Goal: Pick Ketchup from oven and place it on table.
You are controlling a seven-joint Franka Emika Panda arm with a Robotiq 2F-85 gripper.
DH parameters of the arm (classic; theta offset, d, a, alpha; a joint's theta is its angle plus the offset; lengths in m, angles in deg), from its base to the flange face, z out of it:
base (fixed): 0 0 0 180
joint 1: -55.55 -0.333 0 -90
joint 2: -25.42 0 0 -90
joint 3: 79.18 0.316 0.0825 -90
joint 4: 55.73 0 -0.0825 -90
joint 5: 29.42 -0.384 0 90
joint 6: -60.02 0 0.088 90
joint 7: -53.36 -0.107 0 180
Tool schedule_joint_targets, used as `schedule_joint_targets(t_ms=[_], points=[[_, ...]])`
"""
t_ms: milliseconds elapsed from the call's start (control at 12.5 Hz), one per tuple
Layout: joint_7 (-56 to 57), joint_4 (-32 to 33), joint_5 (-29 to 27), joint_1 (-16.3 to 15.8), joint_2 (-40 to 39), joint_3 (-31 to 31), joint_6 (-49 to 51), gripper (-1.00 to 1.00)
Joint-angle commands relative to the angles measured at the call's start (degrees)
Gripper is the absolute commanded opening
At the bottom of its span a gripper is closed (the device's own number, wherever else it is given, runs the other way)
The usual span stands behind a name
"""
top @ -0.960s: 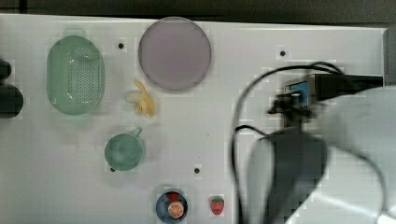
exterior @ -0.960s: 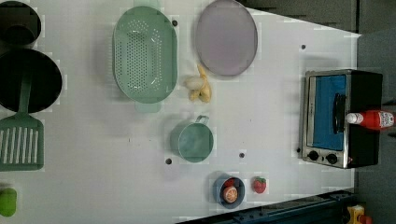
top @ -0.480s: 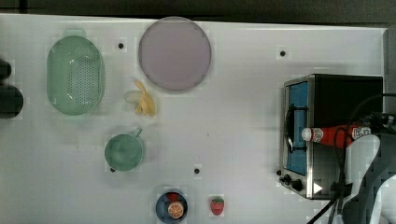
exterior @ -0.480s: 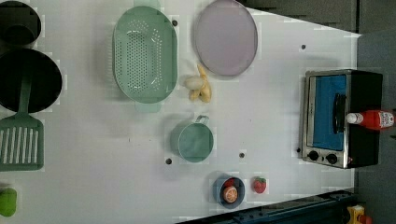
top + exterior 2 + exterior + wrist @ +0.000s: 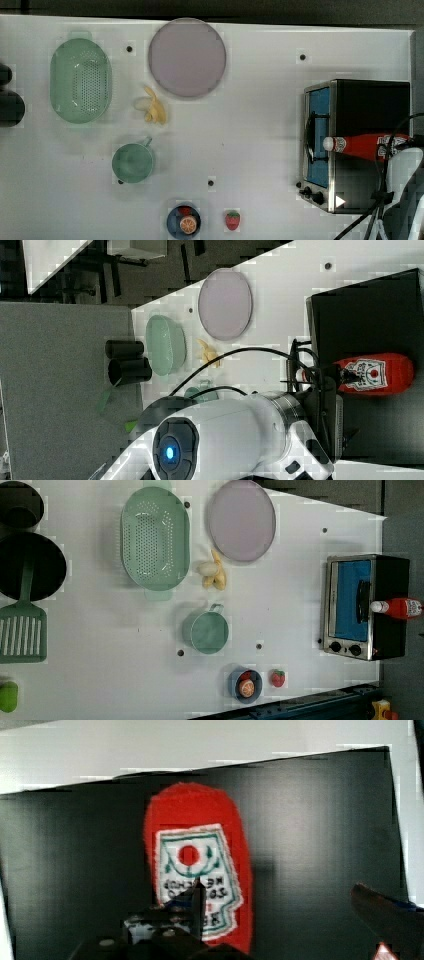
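Observation:
The Ketchup (image 5: 365, 145), a red bottle with a white cap, lies on its side on the oven's (image 5: 372, 107) black top, cap toward the blue glass door. In the left view the Ketchup (image 5: 398, 608) rests on the oven (image 5: 350, 605) at the right end of the white table (image 5: 280, 610). In the wrist view my gripper (image 5: 277, 891) is open just above the oven top, one finger (image 5: 196, 902) over the bottle's label (image 5: 197, 870), the other finger (image 5: 382, 912) far to the side. My arm (image 5: 235, 435) reaches the Ketchup (image 5: 377, 374) at its bottom end.
On the table are a lilac plate (image 5: 186, 57), a green colander (image 5: 80, 87), a banana (image 5: 152, 107), a green cup (image 5: 132, 162), a small bowl of fruit (image 5: 183, 221) and a strawberry (image 5: 232, 220). Black pans (image 5: 27, 565) and a green spatula (image 5: 22, 635) lie at the left view's left.
In the top view my arm has swung from over the oven to the lower right corner, uncovering the oven and the Ketchup. The objects on the table have not moved.

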Motion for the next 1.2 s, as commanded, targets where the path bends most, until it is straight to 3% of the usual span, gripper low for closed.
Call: schedule_joint_targets(t_ms=[80,400,640,720,800,1040,1200], points=[[4.21,-3.00,-3.08,-0.09,-3.09,1.81,-3.15,1.00],[7.85,-2.86,-8.19,0.46,-8.30,1.74,-3.72,1.00],[7.85,-2.88,-8.94,0.84,-9.13,1.73,-4.23,1.00],[7.85,-2.78,-8.93,0.85,-9.25,1.81,-4.15,0.74],[7.85,-3.04,-8.93,0.84,-9.45,1.83,-4.21,0.26],[7.85,-6.58,-8.87,-0.65,-6.67,1.95,-1.47,0.26],[7.84,-12.42,-8.66,-3.21,-1.44,1.98,10.94,0.26]])
